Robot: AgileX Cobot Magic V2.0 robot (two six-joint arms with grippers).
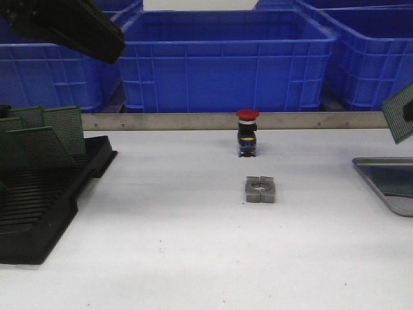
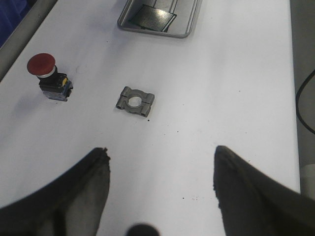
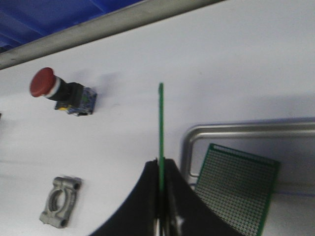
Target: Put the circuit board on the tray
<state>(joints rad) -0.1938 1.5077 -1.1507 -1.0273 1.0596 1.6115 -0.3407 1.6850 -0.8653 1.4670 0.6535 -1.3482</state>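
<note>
An electronics workshop: blue crates (image 1: 219, 61), white workbench (image 1: 193, 258), black board rack (image 1: 45, 194)

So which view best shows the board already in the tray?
The right wrist view: the green board fills the tray corner, its hole grid clear. The left wrist view shows it small and far; the front view only a dark edge sliver.

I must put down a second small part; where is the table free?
Free: the white table in front of the metal clamp block, and between it and the black rack. Crowded: the tray at the right, already holding one circuit board.
</note>
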